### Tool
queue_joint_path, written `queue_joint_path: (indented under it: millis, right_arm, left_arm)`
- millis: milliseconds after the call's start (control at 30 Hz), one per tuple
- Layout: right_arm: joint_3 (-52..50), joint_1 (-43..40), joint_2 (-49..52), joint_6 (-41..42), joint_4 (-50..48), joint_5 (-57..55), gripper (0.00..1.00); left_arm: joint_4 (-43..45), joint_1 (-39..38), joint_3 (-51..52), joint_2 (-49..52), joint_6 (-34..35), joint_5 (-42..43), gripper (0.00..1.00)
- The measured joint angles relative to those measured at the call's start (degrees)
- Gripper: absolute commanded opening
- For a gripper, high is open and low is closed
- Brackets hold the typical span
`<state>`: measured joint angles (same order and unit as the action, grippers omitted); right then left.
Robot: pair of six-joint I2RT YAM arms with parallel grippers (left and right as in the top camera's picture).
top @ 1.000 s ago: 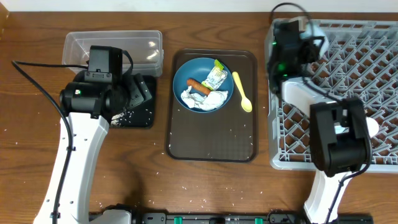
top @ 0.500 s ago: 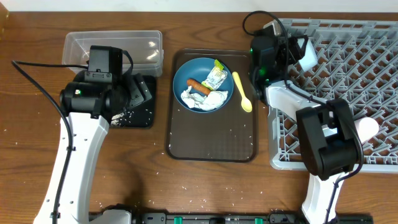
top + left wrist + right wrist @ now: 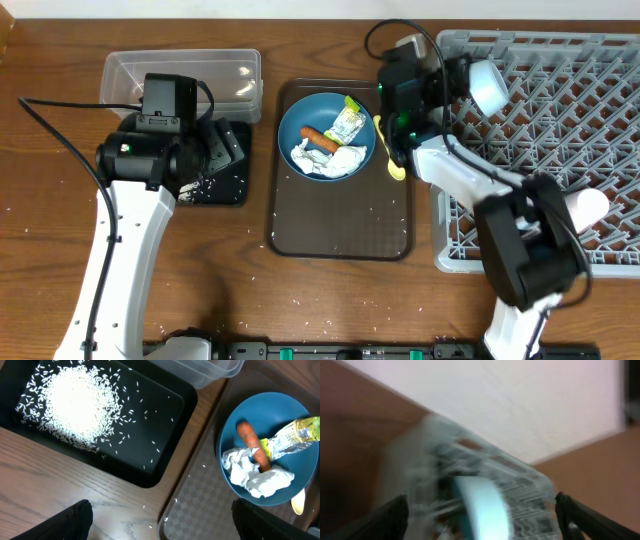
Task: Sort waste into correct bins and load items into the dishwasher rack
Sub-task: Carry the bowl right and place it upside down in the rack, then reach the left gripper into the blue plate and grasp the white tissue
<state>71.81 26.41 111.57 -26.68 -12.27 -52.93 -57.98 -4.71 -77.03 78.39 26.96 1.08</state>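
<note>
The dark-blue dish [image 3: 325, 112] sits on a brown tray [image 3: 340, 225] and holds the sausage [image 3: 316, 136], crumpled tissue [image 3: 335, 160] and green-and-white wrapper [image 3: 347, 122]. The yellow spoon [image 3: 388, 150] lies beside the dish. A light-blue cup [image 3: 487, 85] lies in the grey rack's [image 3: 570, 120] far-left corner. My right gripper [image 3: 482, 510] is open just left of the cup, which shows blurred between its fingers. The left gripper [image 3: 161, 510] hangs open and empty over the black tray [image 3: 165, 425] with rice [image 3: 75, 405].
A clear tub [image 3: 180, 75] stands behind the black tray [image 3: 225, 185]. A pale rounded item [image 3: 592, 207] rests in the rack's right side. Loose rice grains dot the wooden table and the brown tray. The right arm crosses over the rack's left rim.
The right gripper has opened and let go of the light-blue cup in the rack. Its arm has swung left toward the brown tray. The left arm has not moved.
</note>
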Motion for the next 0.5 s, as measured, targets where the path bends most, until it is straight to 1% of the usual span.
queue_joint_path:
  millis: [33,133,233,367,500]
  right_arm:
    - [0.13,0.83,-1.22,2.08,3.98,3.61,0.99]
    - [0.20,3.52,-4.83,8.04,15.69,19.19,0.99]
    - [0.17,5.22,-6.12,15.32,22.80,31.76,0.99]
    - [0.11,5.29,-7.41,26.62,29.75,43.45,0.99]
    - [0.07,4.66,-10.29,33.51,32.44,51.47,0.99]
  left_arm:
    - [-0.02,0.02,0.00,0.00,0.00,0.00,0.92]
    - [0.04,0.02,0.02,0.00,0.00,-0.02,0.92]
    - [0.00,0.02,0.02,0.00,0.00,-0.02,0.92]
    - [0.04,0.02,0.02,0.00,0.00,-0.02,0.92]
    - [0.02,0.02,0.02,0.00,0.00,-0.02,0.92]
